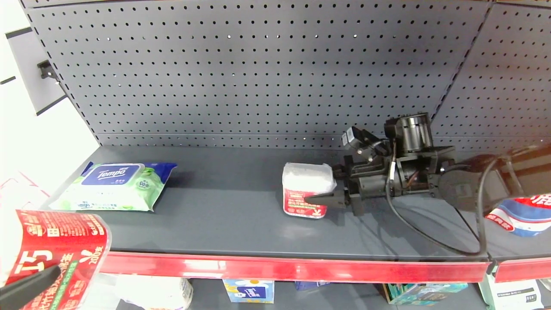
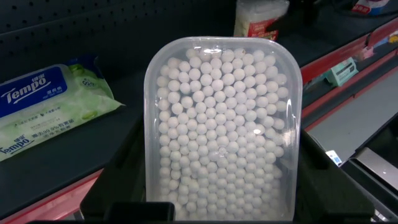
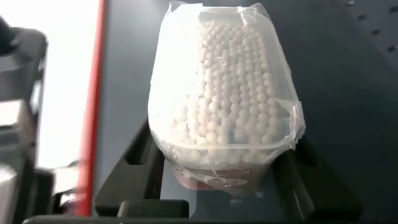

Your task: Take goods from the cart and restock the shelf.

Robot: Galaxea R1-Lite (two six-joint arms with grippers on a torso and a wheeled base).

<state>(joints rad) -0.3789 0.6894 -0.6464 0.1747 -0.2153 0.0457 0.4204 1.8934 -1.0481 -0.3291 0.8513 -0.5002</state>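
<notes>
On the grey shelf (image 1: 232,219) stands a clear box of cotton swabs (image 1: 306,189) with a red label. My right gripper (image 1: 329,185) is shut on it from the right. In the right wrist view that box (image 3: 224,106) sits between the fingers of the right gripper (image 3: 221,180). My left gripper (image 1: 30,280), low at the front left, is shut on a second swab box (image 1: 56,254) held before the shelf edge. That second box (image 2: 221,124) sits in the left gripper (image 2: 221,186) in the left wrist view, where the first box (image 2: 260,17) stands farther off.
A green and blue wet wipes pack (image 1: 114,185) lies flat at the shelf's left. A red and blue pack (image 1: 523,213) lies at the far right. A red price rail (image 1: 292,269) runs along the front edge, with boxed goods (image 1: 249,290) below. Pegboard (image 1: 258,73) backs the shelf.
</notes>
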